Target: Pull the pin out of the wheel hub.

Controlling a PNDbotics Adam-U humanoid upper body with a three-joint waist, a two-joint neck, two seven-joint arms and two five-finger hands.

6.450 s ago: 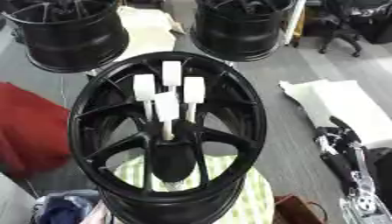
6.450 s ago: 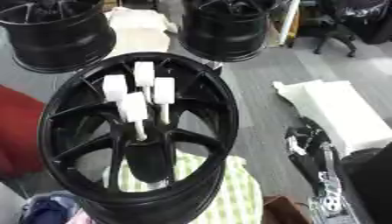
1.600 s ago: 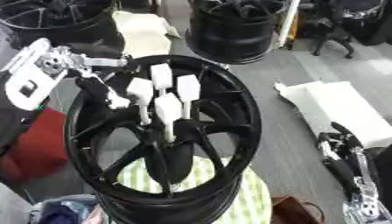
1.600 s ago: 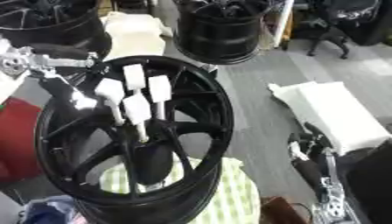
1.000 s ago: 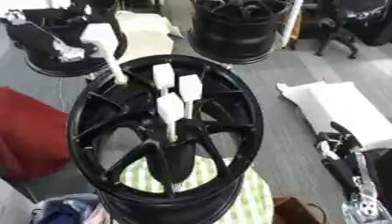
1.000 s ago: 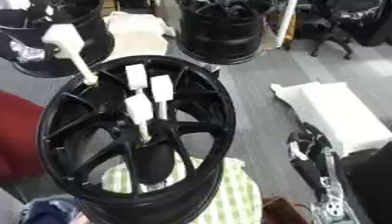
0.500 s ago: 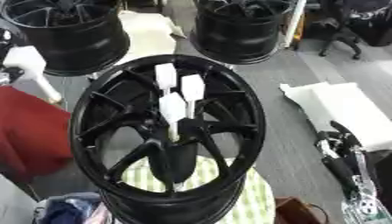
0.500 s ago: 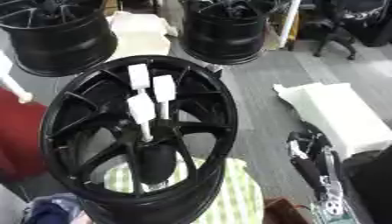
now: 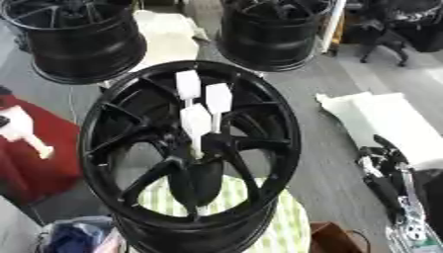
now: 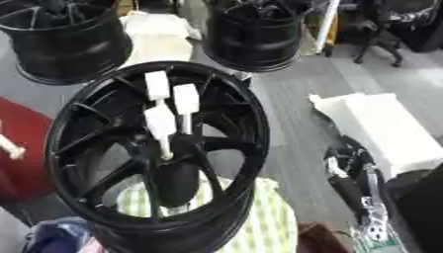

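Off the left rim of the wheel hub (image 9: 279, 132), over a red cloth (image 9: 39, 165), a white pin (image 9: 17, 127) hangs clear of the wheel, its block head up and its thin stem slanting down toward the hub. Only a dark sliver of my left robot hand (image 9: 3, 120) shows at that edge, touching the pin's head; I cannot tell how its fingers are set. Three more white pins (image 9: 196, 123) stand in the hub's centre, long axes roughly upright, well to the right of that pin. My right robot hand (image 9: 383, 170) rests idle at the lower right, fingers relaxed and holding nothing, so I judge the left side nearer for any further pull. The left eye view shows the freed pin whole; the right eye view catches only its stem.
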